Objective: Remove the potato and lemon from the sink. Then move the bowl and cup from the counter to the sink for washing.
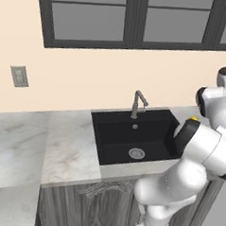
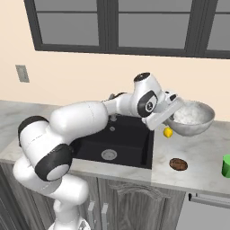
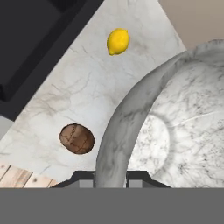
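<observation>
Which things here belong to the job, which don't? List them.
Job:
- dark-brown roundish potato
- bright yellow lemon
- wide marbled grey bowl, rim in the tool
- bright green cup
- black rectangular sink

Not:
- grey angled faucet
- wall outlet

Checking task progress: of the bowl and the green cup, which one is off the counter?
The bowl: the jaws grip its rim and it hangs tilted above the counter. The cup stands there untouched.
</observation>
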### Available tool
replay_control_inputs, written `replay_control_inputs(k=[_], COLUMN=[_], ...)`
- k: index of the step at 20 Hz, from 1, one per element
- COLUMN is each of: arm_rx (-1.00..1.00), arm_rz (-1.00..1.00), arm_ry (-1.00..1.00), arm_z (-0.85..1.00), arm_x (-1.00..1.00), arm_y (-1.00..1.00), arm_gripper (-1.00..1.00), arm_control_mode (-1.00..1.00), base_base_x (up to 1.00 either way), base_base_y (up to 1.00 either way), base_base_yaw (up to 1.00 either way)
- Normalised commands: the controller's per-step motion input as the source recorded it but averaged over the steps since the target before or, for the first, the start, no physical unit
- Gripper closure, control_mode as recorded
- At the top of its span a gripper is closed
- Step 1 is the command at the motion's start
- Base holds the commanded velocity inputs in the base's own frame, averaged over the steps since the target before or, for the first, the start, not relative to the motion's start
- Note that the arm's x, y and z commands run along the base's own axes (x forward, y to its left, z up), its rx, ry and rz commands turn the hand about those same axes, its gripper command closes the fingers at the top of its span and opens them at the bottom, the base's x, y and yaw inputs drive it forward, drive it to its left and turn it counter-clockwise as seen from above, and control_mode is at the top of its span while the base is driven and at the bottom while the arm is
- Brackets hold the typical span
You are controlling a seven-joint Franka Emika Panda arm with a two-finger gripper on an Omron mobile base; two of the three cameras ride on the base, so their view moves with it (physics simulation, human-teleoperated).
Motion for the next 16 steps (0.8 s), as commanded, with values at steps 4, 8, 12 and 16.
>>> replay_control_inputs(k=[4, 8, 12, 16], arm_rx=[0.00, 0.01, 0.03, 0.07], arm_rz=[0.16, 0.18, 0.18, 0.17], arm_ry=[0.07, 0.03, 0.00, 0.02], arm_z=[0.15, 0.11, 0.06, 0.00], arm_x=[-0.21, -0.24, -0.24, -0.15], arm_y=[0.21, 0.24, 0.26, 0.24], arm_gripper=[1.00, 1.00, 1.00, 1.00], arm_control_mode=[-1.00, -1.00, -1.00, -1.00], base_base_x=[0.00, 0.00, 0.00, 0.00], base_base_y=[0.00, 0.00, 0.00, 0.00], base_base_yaw=[0.00, 0.00, 0.00, 0.00])
